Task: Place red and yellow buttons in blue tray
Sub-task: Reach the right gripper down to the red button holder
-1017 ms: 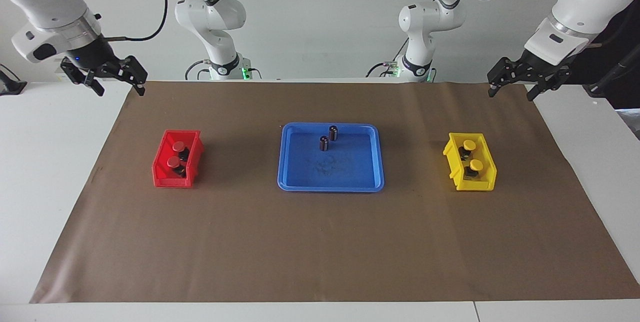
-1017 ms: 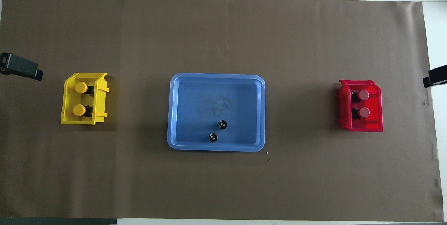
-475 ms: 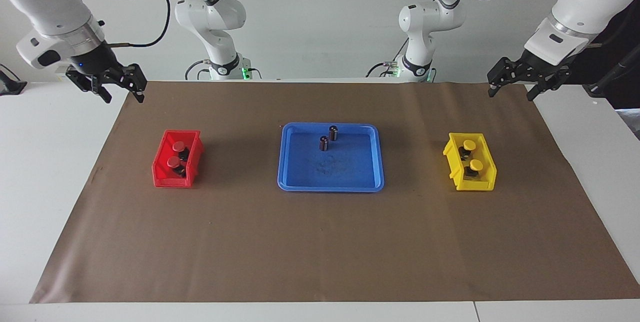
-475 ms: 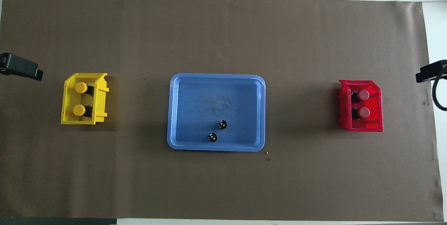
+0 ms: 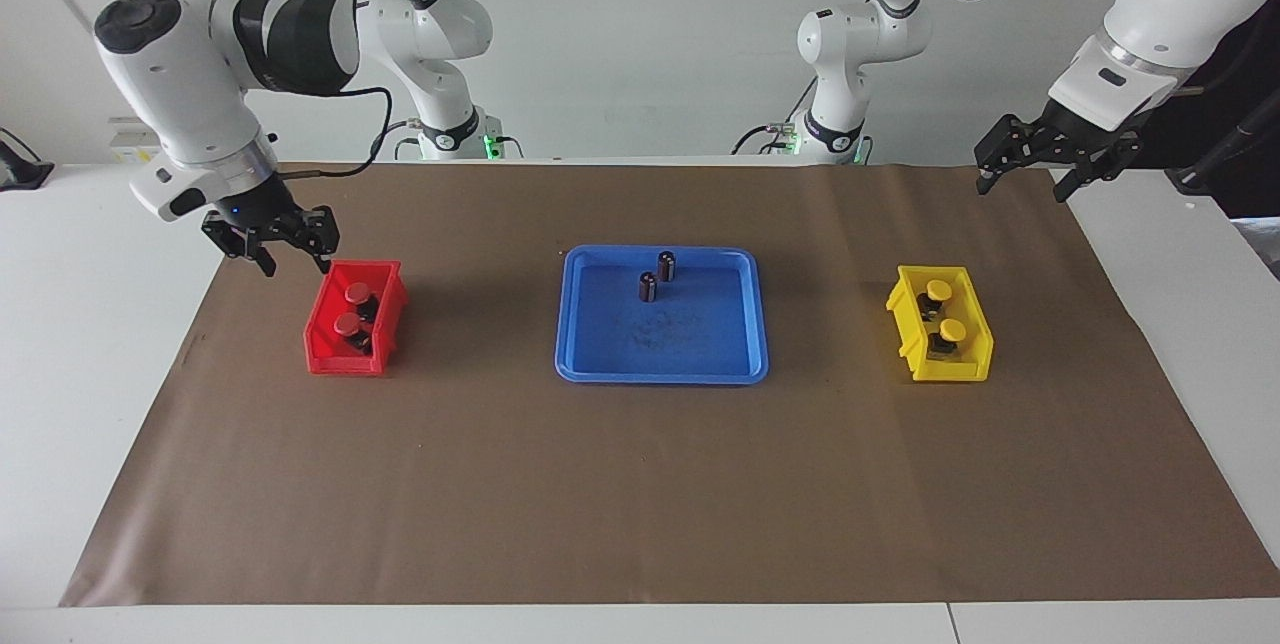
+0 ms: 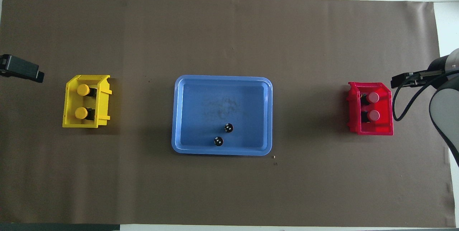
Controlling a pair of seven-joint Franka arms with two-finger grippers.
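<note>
Starting low in the facing view: wide sheet of brown paper (image 5: 640, 494) spread flat over the white table (image 5: 90, 324), filling most of the bottom half of the frame.

Up at mid-height, three containers in a row, well apart. Dead centre: flat rectangular blue plastic tray (image 5: 660, 376) with rounded corners and a low rim. At the right arm's end of the row: small red plastic bin (image 5: 340, 362), holding two round red-capped push buttons (image 5: 357, 293) on dark boxy bases, one nearer to the robots than the other. At the left arm's end: small yellow plastic bin (image 5: 950, 371), holding two round yellow-capped push buttons (image 5: 937, 290) lined up the same way. All four seated in their bins, none in the tray yet.

Slightly higher in the frame, inside the tray's upper part: two small dark capless cylinders (image 5: 666, 266), upright, near each other, close to the rim on the robots' side.

Higher again, at the red bin's upper outer corner: right gripper (image 5: 295, 262), pointing down, fingers spread, gripping nothing, well above the bin's rim, not touching.

Top corner of the frame at the left arm's end: left gripper (image 5: 1022, 188) waiting over the paper's edge, fingers spread wide, empty, well apart from the yellow bin.
</note>
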